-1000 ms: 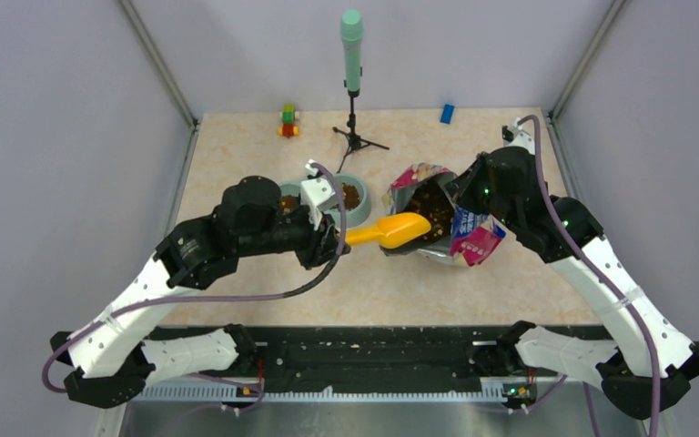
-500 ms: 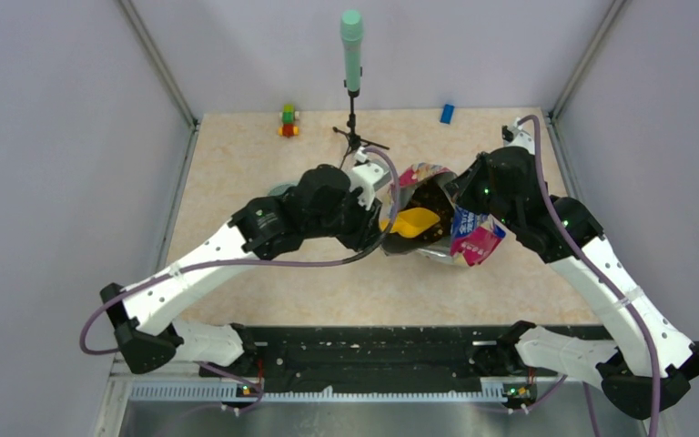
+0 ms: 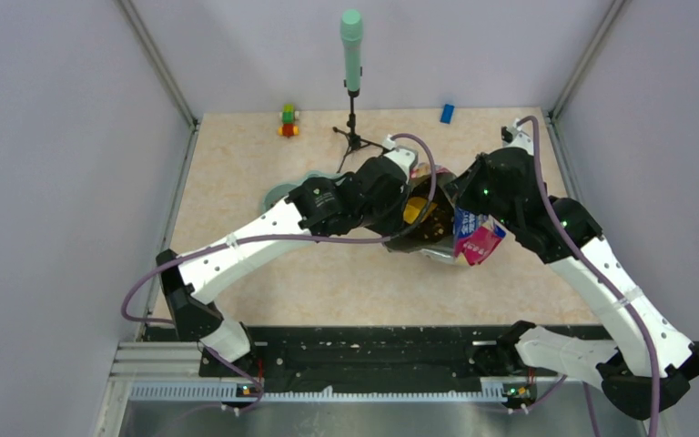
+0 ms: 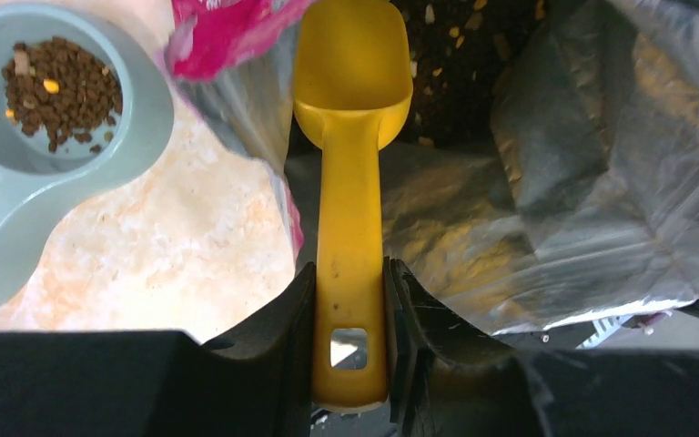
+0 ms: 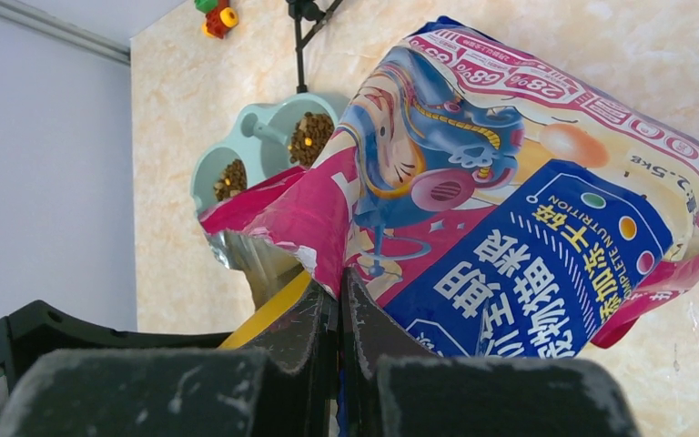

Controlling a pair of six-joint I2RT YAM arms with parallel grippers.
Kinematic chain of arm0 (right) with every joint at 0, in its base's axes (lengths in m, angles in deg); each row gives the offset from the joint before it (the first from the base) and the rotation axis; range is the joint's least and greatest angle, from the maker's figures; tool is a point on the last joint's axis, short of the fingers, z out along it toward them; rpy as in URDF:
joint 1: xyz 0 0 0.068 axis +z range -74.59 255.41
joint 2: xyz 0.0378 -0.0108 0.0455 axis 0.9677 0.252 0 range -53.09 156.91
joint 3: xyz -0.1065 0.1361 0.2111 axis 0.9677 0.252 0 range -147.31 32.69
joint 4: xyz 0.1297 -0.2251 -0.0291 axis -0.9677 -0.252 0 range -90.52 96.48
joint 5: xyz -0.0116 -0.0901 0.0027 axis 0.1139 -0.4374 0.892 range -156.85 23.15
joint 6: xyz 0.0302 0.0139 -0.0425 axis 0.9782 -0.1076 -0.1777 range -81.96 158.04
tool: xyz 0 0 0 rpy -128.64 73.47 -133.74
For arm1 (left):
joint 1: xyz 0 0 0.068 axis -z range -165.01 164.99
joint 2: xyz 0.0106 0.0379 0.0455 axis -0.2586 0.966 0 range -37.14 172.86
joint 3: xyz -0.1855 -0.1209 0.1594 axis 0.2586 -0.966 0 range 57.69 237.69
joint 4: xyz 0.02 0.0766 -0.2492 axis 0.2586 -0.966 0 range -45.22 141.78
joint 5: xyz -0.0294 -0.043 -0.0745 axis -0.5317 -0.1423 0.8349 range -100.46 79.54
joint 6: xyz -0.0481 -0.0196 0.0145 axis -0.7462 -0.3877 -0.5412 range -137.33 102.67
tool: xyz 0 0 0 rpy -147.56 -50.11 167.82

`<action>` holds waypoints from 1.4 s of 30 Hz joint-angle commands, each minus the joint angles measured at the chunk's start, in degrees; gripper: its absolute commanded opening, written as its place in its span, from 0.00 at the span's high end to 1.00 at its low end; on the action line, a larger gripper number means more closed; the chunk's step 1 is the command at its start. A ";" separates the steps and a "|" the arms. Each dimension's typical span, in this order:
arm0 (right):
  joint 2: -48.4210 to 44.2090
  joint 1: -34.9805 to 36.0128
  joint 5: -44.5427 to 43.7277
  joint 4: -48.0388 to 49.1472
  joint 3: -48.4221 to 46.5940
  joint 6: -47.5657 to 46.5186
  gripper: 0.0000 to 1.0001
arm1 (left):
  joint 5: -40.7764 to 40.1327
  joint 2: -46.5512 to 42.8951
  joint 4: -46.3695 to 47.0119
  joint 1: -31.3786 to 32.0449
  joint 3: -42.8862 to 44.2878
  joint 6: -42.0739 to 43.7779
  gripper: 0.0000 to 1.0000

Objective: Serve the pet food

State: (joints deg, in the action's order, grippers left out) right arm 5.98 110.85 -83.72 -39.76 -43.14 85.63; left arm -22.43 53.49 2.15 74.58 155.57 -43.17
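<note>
Left end effector (image 4: 350,360) grasping yellow scoop (image 4: 353,82) handle, scoop head in open cat food bag (image 4: 582,182). Right end effector (image 5: 339,305) clenched on bag edge. Pet food (image 4: 473,50) inside bag; some in bowl (image 4: 150,114), upper left.

Scoop (image 4: 350,182): plain orange-yellow. Pet food (image 4: 64,86): dark brown, few yellow bits mixed in. Bowl (image 4: 150,109): pale blue-green. Bag (image 5: 528,237): outside pink and blue, white letters, cartoon drawing; inside silver. Counter (image 3: 237,164): beige, marble-like veins. Microphone (image 3: 352,41): mint green; stand (image 3: 355,137) black. Far block (image 3: 447,113): blue. Far left toy (image 3: 288,119): green, red, yellow.
</note>
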 commanded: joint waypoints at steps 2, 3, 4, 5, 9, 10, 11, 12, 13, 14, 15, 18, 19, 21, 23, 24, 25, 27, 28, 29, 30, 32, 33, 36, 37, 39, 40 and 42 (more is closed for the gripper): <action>-1.55 -0.46 -0.98 1.38 0.41 -0.08 1.00 | -2.49 -0.26 -7.07 0.39 3.88 -3.07 1.00; -1.63 -0.46 -1.05 1.26 0.46 -0.05 1.00 | -2.67 -0.08 -8.28 0.63 4.42 -3.60 1.00; -1.71 -0.46 -1.01 1.31 0.53 -0.07 1.00 | -2.42 0.25 -9.38 0.94 4.95 -3.98 1.00; -1.70 -0.46 -0.98 1.41 0.64 -0.01 1.00 | -2.65 0.59 -10.33 1.27 5.43 -4.47 1.00; -1.55 -0.46 -0.35 1.92 1.02 0.18 1.00 | -3.85 2.71 -12.08 3.10 6.29 -7.29 1.00; -1.54 -0.46 -0.25 2.05 1.04 0.22 1.00 | -4.23 3.32 -11.96 3.33 6.08 -8.61 1.00; -1.53 -0.46 -0.15 2.03 1.06 0.24 1.00 | -4.67 3.79 -11.29 3.46 5.46 -9.52 1.00; -1.58 -0.46 -0.11 2.14 1.10 0.35 1.00 | -5.28 4.06 -9.80 3.49 4.21 -10.30 1.00; -1.62 -0.46 -0.10 2.27 1.33 0.41 1.00 | -6.12 4.11 -7.36 3.44 1.63 -10.97 1.00; -1.62 -0.46 -0.02 2.49 1.39 0.46 1.00 | -6.91 4.17 -4.77 3.45 -0.43 -11.36 1.00; -1.56 -0.46 0.21 2.44 1.35 0.51 1.00 | -7.61 4.41 -2.57 3.43 -1.69 -11.91 1.00; -1.88 -0.46 0.27 2.09 1.29 0.52 1.00 | -10.91 6.38 0.10 3.49 -1.95 -14.38 1.00; -2.13 -0.50 0.09 1.96 1.30 0.54 1.00 | -12.40 6.94 1.12 3.47 -2.13 -14.95 1.00; -2.45 -0.46 -0.17 1.68 1.24 0.42 1.00 | -14.01 8.16 3.02 3.48 -2.51 -15.70 1.00; -2.74 -0.46 -0.26 1.24 1.11 0.34 1.00 | -14.57 8.94 5.83 3.44 -3.64 -15.91 1.00; -2.87 -0.46 -0.24 1.06 1.03 0.31 1.00 | -14.94 9.26 6.74 3.47 -4.19 -16.24 1.00; -3.05 -0.46 -0.21 0.79 0.89 0.18 1.00 | -15.40 9.42 8.16 3.49 -5.13 -16.78 1.00; -3.38 -0.46 -0.45 0.34 0.93 0.12 1.00 | -16.31 9.22 11.09 3.49 -7.86 -17.84 1.00; -3.69 -0.46 -0.50 0.04 0.91 0.13 1.00 | -17.13 8.70 13.43 3.55 -10.02 -18.24 1.00; -3.88 -0.46 -0.60 -0.19 1.00 0.13 1.00 | -18.37 7.93 16.55 3.66 -12.92 -18.46 1.00; -4.06 -0.46 -0.59 -0.43 1.02 0.08 1.00 | -19.46 6.69 20.88 3.76 -16.69 -18.27 1.00; -4.33 -0.46 -0.79 -0.68 0.97 0.11 1.00 | -20.94 4.50 28.52 3.81 -23.31 -17.79 1.00; -4.41 -0.46 -0.85 -0.89 0.94 0.11 1.00 | -21.53 3.50 31.37 3.82 -25.78 -17.41 1.00; -4.68 -0.46 -1.05 -1.22 0.86 0.05 1.00 | -22.78 1.13 37.01 3.80 -30.95 -15.66 1.00; -4.69 -0.46 -1.10 -1.22 0.86 0.04 1.00 | -22.94 0.26 39.11 3.87 -32.39 -14.44 1.00; -4.74 -0.46 -0.99 -1.10 1.07 0.12 1.00 | -22.98 -2.02 43.56 3.96 -35.17 -11.75 1.00; -4.75 -0.46 -0.86 -0.97 1.04 0.21 1.00 | -22.87 -3.04 45.81 4.16 -36.47 -10.16 1.00; -4.75 -0.46 -0.80 -0.86 1.17 0.29 1.00 | -22.58 -5.11 49.94 4.46 -38.92 -6.75 1.00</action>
State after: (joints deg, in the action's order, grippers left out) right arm 3.29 110.91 -81.29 -41.10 -41.55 86.13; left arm -40.98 53.18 43.18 79.35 121.48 -57.07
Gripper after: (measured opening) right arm 0.013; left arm 0.324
